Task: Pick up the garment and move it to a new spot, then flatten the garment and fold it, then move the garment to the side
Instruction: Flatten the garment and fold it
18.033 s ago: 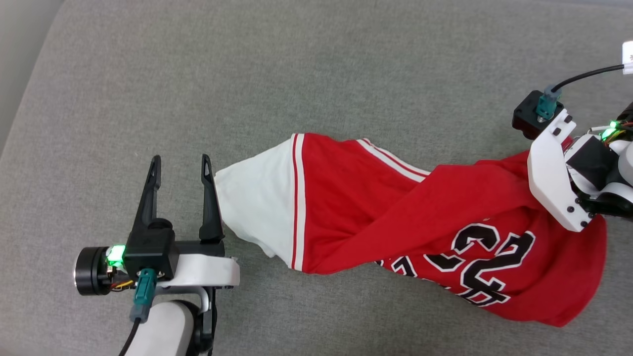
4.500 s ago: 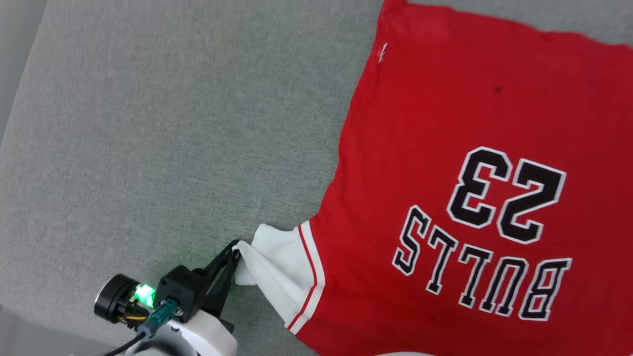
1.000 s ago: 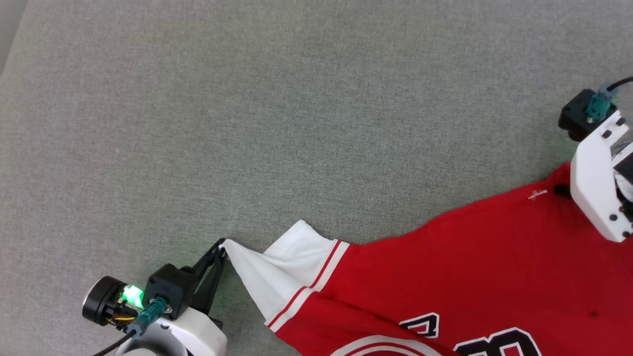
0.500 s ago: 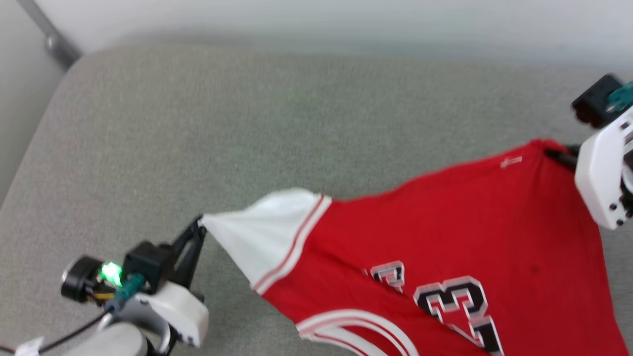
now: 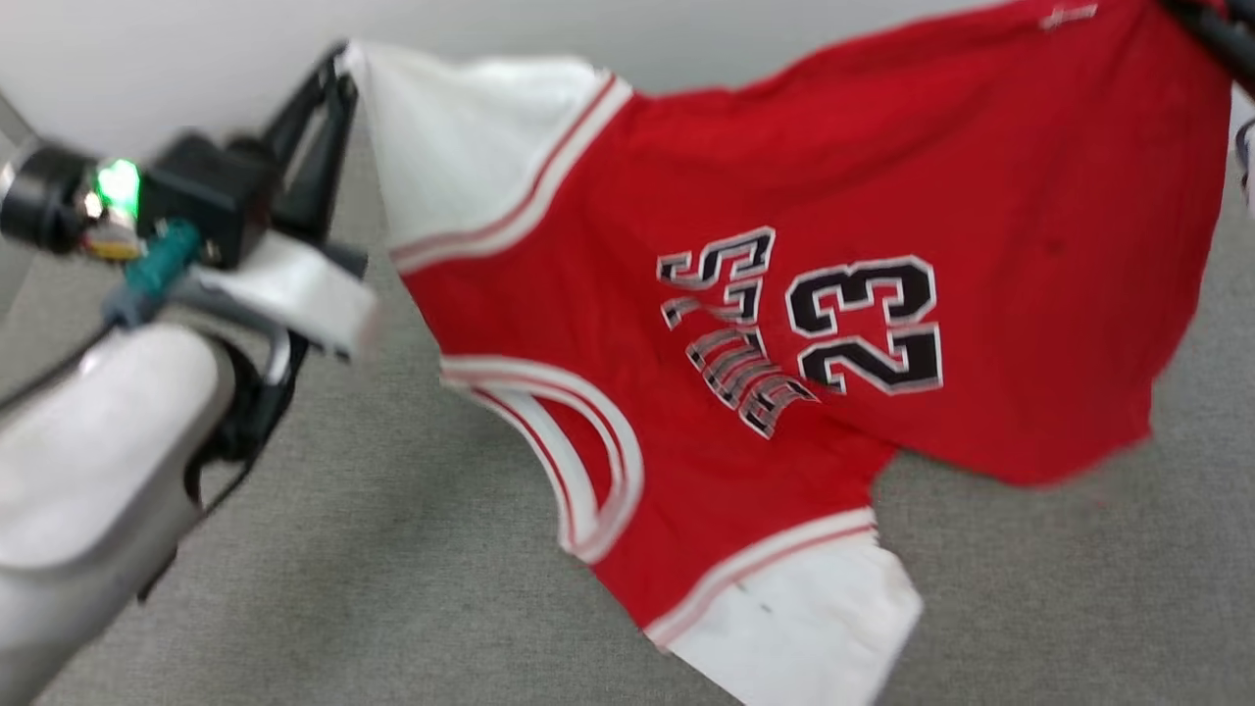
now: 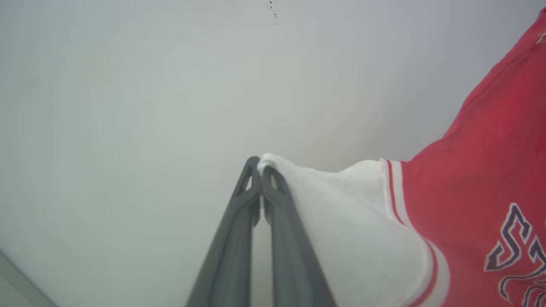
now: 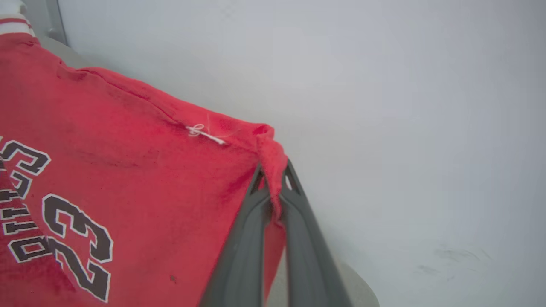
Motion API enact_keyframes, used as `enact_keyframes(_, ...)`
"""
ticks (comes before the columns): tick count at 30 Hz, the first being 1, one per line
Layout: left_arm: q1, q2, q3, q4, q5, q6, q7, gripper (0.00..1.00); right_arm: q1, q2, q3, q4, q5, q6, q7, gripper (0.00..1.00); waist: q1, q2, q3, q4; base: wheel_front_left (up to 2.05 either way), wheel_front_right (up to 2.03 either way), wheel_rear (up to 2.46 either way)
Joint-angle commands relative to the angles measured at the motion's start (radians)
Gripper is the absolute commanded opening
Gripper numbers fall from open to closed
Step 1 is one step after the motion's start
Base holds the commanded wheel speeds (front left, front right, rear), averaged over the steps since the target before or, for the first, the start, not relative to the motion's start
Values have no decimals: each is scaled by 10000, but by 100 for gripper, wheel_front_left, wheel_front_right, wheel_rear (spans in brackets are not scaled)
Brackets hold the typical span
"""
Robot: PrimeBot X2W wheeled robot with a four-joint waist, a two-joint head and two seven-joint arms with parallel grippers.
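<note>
Above a grey fabric-covered surface (image 5: 392, 588), with a pale wall (image 5: 147, 49) at the far side, the garment (image 5: 1029, 294) hangs spread between the robot's two tools, held up along its upper edge. Red jersey cloth spans from far left to far right in the slightly blurred head view; whether the lowest cloth touches the surface cannot be told. The pale left forearm (image 5: 88, 461) occupies the near left corner, a green light (image 5: 118, 184) glowing on the wrist. One white sleeve (image 5: 441, 137), edged in red and white stripes, is drawn up to the far left, where the left tool (image 5: 338, 64) is clenched on its tip. The left wrist view shows the two dark fingers (image 6: 232, 238) pressed together with white cloth pinched at their ends. A second white sleeve (image 5: 814, 628) droops at the near side, right of centre. Between the sleeves curves the striped neckline (image 5: 618, 471). At the far right the right tool (image 5: 1196, 20) is clenched on a red hem corner; in the right wrist view a fold of red cloth is nipped between its fingers (image 7: 247, 226). Black, white-outlined "23" (image 5: 863, 324) and lettering sit mid-garment, and a small white logo (image 7: 204, 133) lies on the hem just beside the right tool's grip.
</note>
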Motion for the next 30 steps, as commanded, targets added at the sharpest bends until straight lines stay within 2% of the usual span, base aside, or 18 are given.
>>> enact_keyframes(1, -499, -135, 80, 114, 126, -117, 67, 0, -256, 142, -161, 97, -148, -13, -55, 0, 0, 0, 286, -123, 0, 0, 0)
enact_keyframes(10, -4632, -747, 462, 1440, 1254, -1004, 459, 0, -2552, 954, -1572, 612, -1346, -13, -71, 0, 0, 0, 2179, -314, 0, 0, 0)
enact_keyframes(18, -8150, -1459, 751, 3031, 1930, -1717, 514, 0, -5191, 1459, -2304, 1463, -2840, -15, -250, 0, 0, 0, 3577, -248, 0, 0, 0)
enact_keyframes(24, -10384, -2002, 960, 4296, 2204, -2077, 284, 0, -6897, 1906, -2362, 2290, -3479, -15, -534, 0, 0, 0, 4039, -217, 0, 0, 0)
enact_keyframes(30, -11379, -2363, 1081, 5338, 2149, -2378, -87, 0, -7845, 2265, -1914, 3222, -3644, -13, -996, 0, 0, 0, 4272, -144, 0, 0, 0)
